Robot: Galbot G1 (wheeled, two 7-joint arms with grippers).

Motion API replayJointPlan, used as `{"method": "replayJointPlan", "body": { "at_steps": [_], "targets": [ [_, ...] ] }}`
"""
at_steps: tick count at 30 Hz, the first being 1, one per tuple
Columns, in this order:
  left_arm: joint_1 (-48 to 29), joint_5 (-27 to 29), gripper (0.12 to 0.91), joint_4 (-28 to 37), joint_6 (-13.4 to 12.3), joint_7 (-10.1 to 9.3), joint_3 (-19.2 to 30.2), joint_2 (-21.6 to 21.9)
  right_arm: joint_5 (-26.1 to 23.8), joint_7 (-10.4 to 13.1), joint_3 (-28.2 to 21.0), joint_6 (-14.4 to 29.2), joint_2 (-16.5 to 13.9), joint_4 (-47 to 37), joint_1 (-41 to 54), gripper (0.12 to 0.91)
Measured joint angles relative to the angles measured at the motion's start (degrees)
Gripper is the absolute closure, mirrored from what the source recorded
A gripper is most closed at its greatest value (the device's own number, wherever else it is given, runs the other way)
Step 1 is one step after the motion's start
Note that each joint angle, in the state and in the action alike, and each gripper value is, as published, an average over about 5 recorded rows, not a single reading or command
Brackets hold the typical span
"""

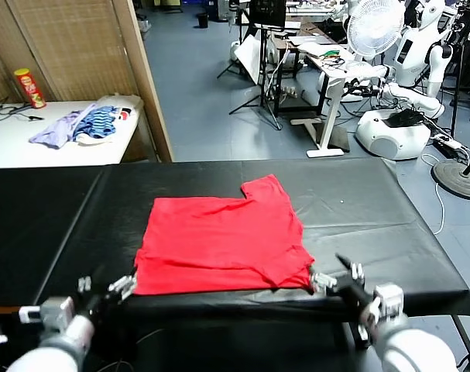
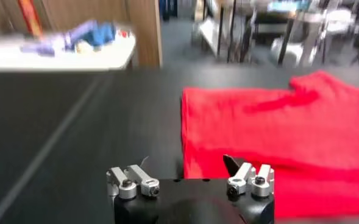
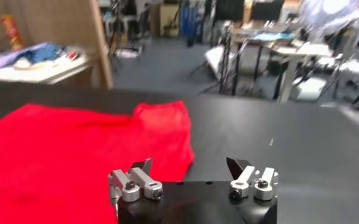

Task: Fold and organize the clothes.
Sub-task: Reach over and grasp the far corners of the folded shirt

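red t-shirt [image 1: 223, 244] folded flat mid black surface [image 1: 56, 209]. our left gripper [image 1: 111, 288] and right gripper [image 1: 331, 277] at near corners, jaws wide, holding nothing. garment heap [image 1: 84, 125] on white table [image 1: 33, 147] far left.

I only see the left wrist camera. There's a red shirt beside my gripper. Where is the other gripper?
Observer: The right gripper is by the near right corner of the red shirt, at the front edge of the black table.
Operator: Is it holding the shirt?
Observer: No. In the right wrist view its jaws stand open over bare table, and the shirt lies off to one side.
Operator: What's far behind the table on that side?
Observer: A white fan and a white robot stand on the blue-grey floor.
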Motion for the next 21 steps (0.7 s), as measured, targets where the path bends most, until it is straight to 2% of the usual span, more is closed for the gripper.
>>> {"method": "replayJointPlan", "body": {
  "at_steps": [5, 12, 21],
  "targets": [
    [-13.5, -4.0, 0.232, 9.2, -0.6, -0.56, 6.5, 1.6, -0.5, 0.6, -6.6, -0.3, 2.9, -12.4, 12.1, 0.227],
    [-28.0, -9.0, 0.232, 23.0, 3.7, -1.77, 15.1, 1.0, -0.7, 0.9, -12.3, -0.6, 7.7, -27.5, 24.3, 0.227],
    [-40.7, -7.1, 0.232, 38.2, 4.3, 0.65, 20.5, -1.8, -1.0, -0.6, -14.4, -0.9, 12.3, -41.2, 32.3, 0.227]
  ]
}}
